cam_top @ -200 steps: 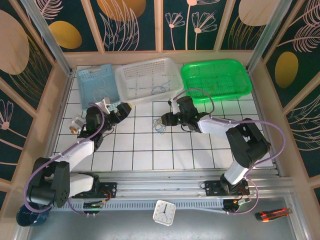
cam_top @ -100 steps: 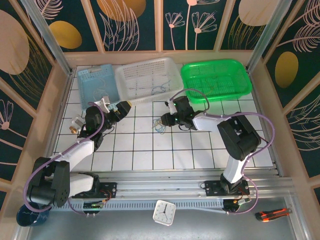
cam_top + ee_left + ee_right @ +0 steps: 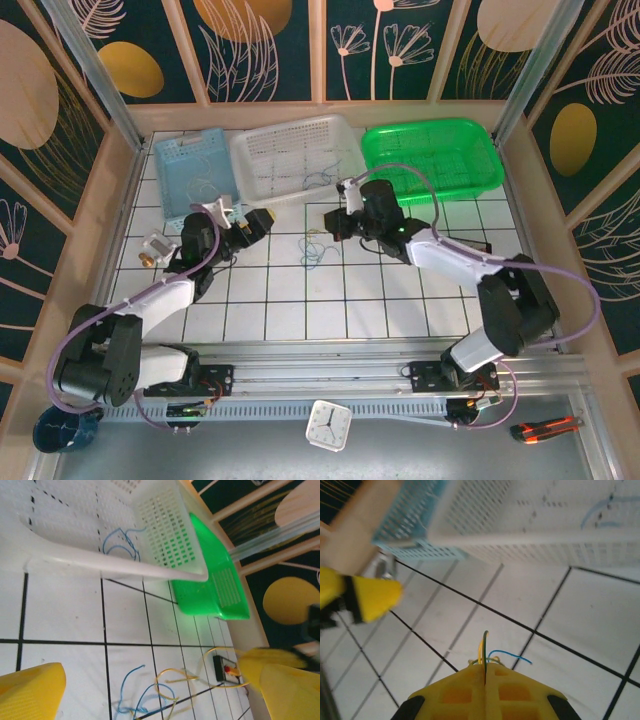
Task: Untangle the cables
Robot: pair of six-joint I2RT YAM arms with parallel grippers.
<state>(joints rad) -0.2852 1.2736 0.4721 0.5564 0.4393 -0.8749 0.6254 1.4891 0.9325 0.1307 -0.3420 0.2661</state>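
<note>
Right tool (image 3: 485,669) has closed and drawn off, pinching cables (image 3: 315,250) to tease a strand free; left tool (image 3: 262,218) hangs wide open.

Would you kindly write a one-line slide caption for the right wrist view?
Right tool shut on thin cables above the tiled table, white basket behind.

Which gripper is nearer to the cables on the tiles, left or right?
Right. The right gripper is shut on strands of the cables, right at the clump. The left gripper stands open, apart from them, further left.
</note>
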